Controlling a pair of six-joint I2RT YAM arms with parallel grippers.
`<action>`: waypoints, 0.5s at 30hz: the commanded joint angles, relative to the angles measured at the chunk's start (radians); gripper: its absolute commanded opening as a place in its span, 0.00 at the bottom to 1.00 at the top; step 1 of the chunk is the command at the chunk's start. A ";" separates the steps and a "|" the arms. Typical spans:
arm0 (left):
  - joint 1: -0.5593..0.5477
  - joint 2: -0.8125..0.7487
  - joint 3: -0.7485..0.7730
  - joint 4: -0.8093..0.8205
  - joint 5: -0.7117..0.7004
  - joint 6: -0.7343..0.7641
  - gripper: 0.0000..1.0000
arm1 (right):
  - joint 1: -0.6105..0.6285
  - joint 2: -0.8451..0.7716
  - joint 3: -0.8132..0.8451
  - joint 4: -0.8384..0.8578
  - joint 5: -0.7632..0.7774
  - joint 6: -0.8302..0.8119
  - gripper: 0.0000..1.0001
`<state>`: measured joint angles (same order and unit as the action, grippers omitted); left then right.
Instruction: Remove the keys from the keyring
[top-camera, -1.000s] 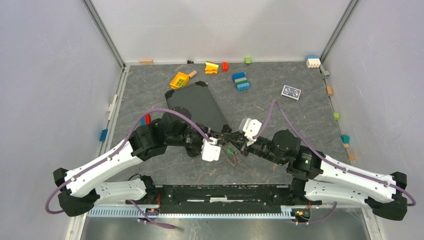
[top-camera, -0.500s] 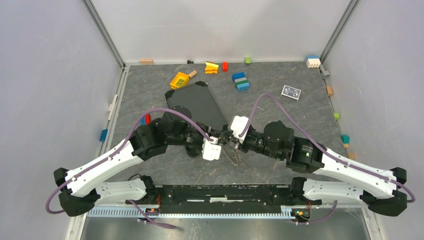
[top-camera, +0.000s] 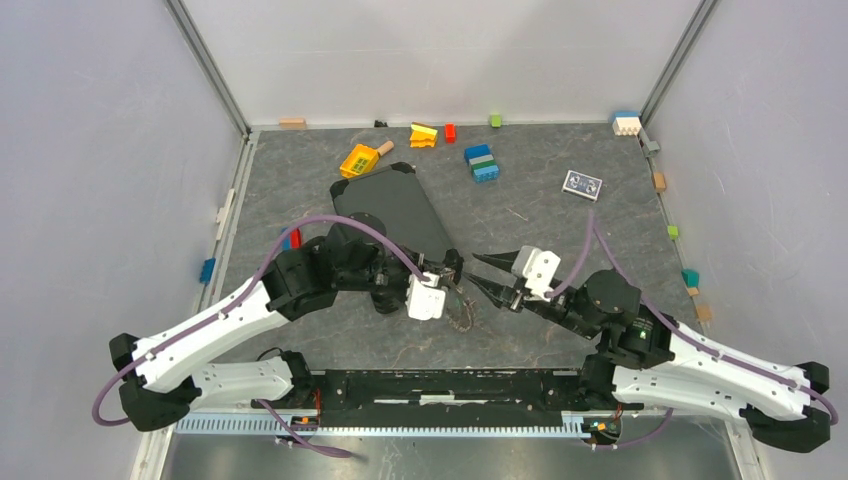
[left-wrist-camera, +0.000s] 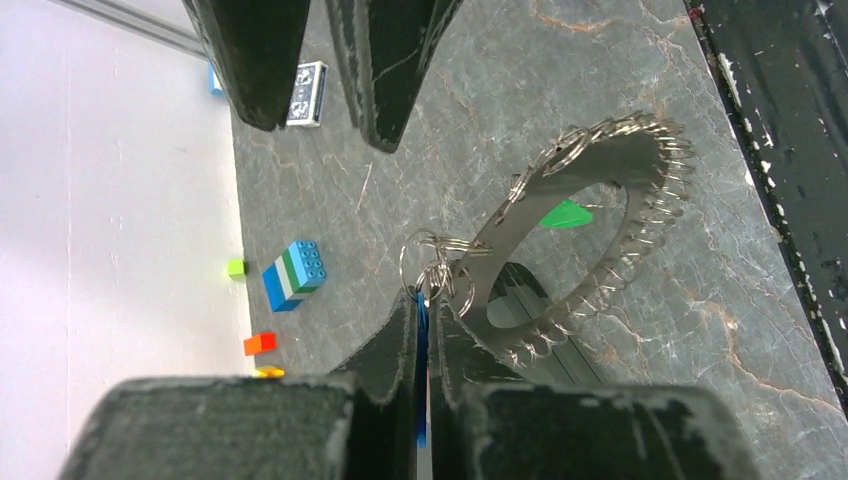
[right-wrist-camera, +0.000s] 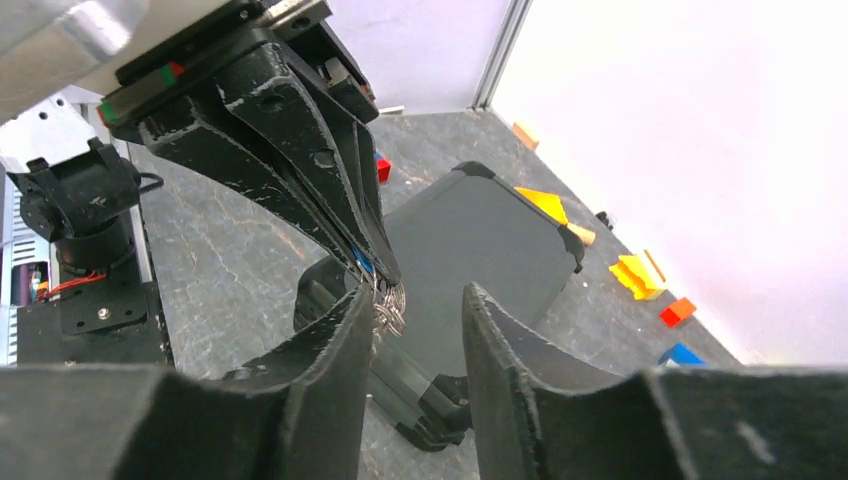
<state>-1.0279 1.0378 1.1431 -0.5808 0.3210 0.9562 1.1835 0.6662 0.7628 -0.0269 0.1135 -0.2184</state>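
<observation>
My left gripper (left-wrist-camera: 425, 300) is shut on the blue-headed key (left-wrist-camera: 422, 330), seen edge-on between its pads. Small split rings (left-wrist-camera: 437, 262) link that key to the keyring (left-wrist-camera: 600, 165), a toothed hoop crowded with small metal rings (left-wrist-camera: 545, 335) and carrying a green tag (left-wrist-camera: 565, 213). In the top view the keyring (top-camera: 462, 315) hangs below the left gripper (top-camera: 452, 272), over the grey table. My right gripper (top-camera: 472, 268) stands open just right of it, with nothing between its fingers (right-wrist-camera: 345, 340). From the right wrist, the left fingers (right-wrist-camera: 320, 190) and blue key (right-wrist-camera: 365, 262) sit just beyond its left fingertip.
A flat black slab (top-camera: 395, 210) lies behind the left arm. Toy bricks are scattered along the back: a blue-green stack (top-camera: 482, 163), yellow pieces (top-camera: 358, 160) and a small card (top-camera: 582, 184). A black rail (top-camera: 450, 385) runs along the near edge.
The right gripper, shut at the keyring before, has pulled back to the right and opened. The left gripper has kept its hold and place; the keyring still hangs from it.
</observation>
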 joint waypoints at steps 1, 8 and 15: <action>-0.003 0.011 0.037 0.063 -0.033 -0.085 0.02 | -0.002 -0.031 -0.055 0.127 -0.067 -0.003 0.46; -0.003 0.026 0.058 0.063 -0.058 -0.126 0.02 | -0.002 -0.022 -0.125 0.172 -0.086 0.040 0.47; -0.002 0.036 0.070 0.057 -0.072 -0.142 0.02 | -0.002 -0.001 -0.187 0.211 -0.034 0.094 0.48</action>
<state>-1.0279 1.0782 1.1599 -0.5770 0.2607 0.8646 1.1824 0.6624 0.6006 0.1123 0.0463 -0.1707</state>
